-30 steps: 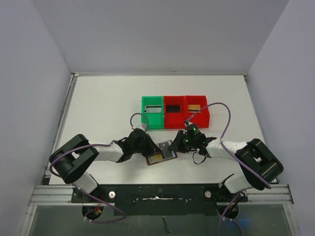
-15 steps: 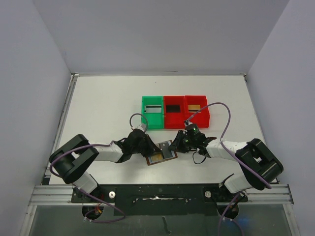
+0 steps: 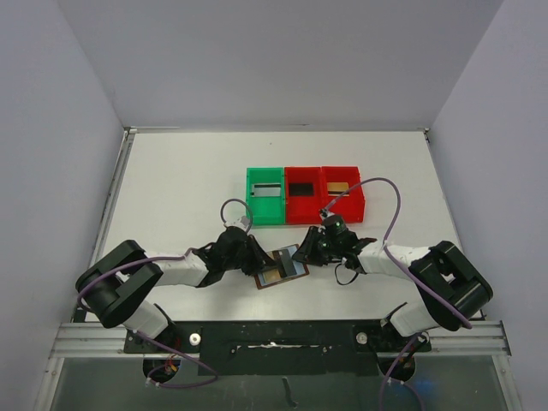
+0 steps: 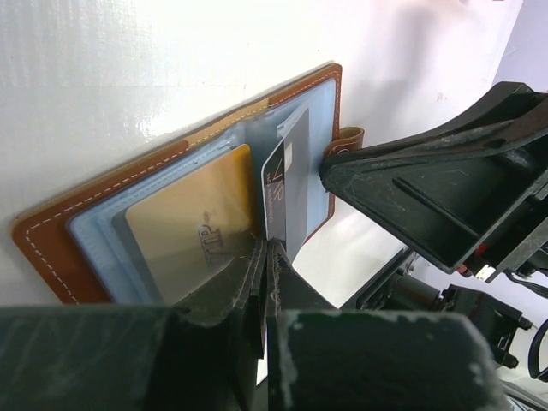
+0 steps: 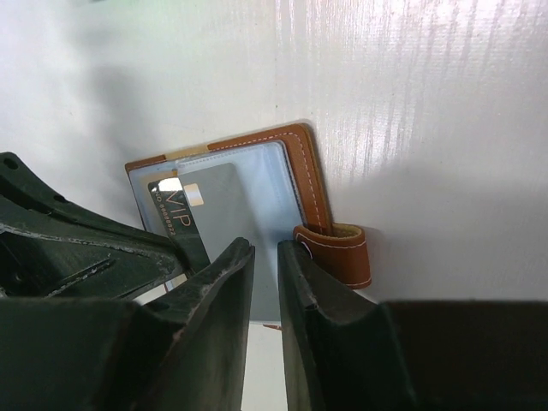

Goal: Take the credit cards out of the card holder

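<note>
left gripper (image 4: 267, 253) clamps the grey card (image 4: 287, 180), tilted up out of the wallet (image 4: 43, 244); right gripper (image 5: 265, 257) by its snap tab (image 5: 338, 253), likely pinning it down, grip i can't tell.

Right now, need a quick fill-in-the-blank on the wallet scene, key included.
The small brown leather card holder lies ___ on the white table.
The plastic card lying flat in its pocket is ___ in colour.
The grey plastic card, partly out, is printed with the letters ___.
The leftmost of the three plastic bins is ___.
Missing words: open; gold; VIP; green.
</note>
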